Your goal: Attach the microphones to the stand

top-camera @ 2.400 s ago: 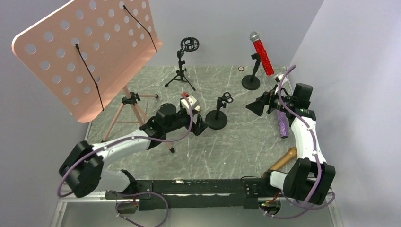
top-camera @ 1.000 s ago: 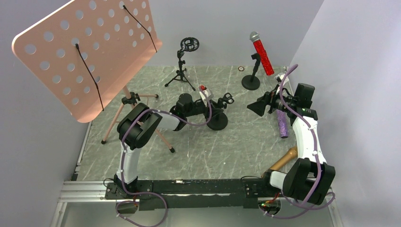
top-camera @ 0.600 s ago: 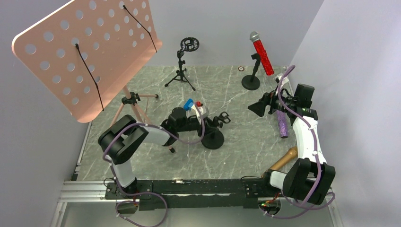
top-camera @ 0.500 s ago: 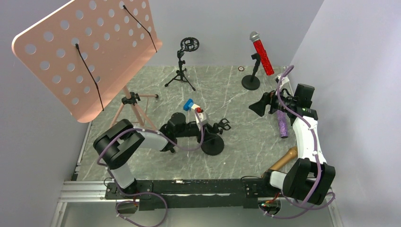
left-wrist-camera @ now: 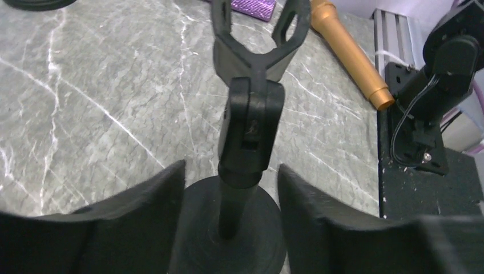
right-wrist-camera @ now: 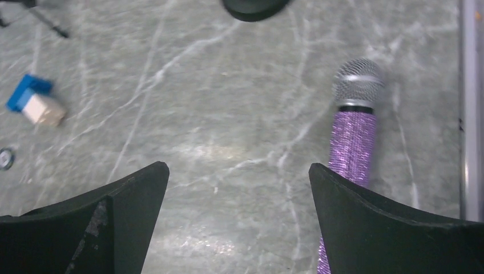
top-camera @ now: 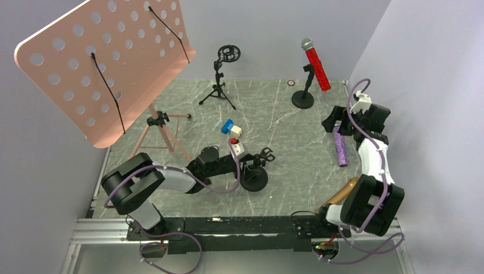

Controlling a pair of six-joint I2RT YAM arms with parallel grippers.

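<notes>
The red glitter microphone [top-camera: 317, 68] sits clipped in the far right stand [top-camera: 302, 100]. The purple glitter microphone [top-camera: 341, 149] lies flat on the table at the right and shows in the right wrist view [right-wrist-camera: 353, 142]. The gold microphone [top-camera: 342, 191] lies near the right arm's base and shows in the left wrist view [left-wrist-camera: 348, 54]. My left gripper [top-camera: 251, 170] is low over the table. Its fingers [left-wrist-camera: 154, 200] straddle the post of a small black stand [left-wrist-camera: 245, 131], above its round base [left-wrist-camera: 200, 240]. That stand's clip [left-wrist-camera: 259, 34] is empty. My right gripper [right-wrist-camera: 237, 171] is open and empty, just left of the purple microphone.
A pink perforated music stand [top-camera: 108, 63] on a tripod fills the left. A black tripod stand with a round shock mount [top-camera: 220, 85] stands at the back. A blue and white block [top-camera: 230, 127] lies mid-table. A grey wall runs along the right.
My left gripper has pulled the small black stand from mid-table toward the near edge. My right gripper has swung right and back, to beside the purple microphone.
</notes>
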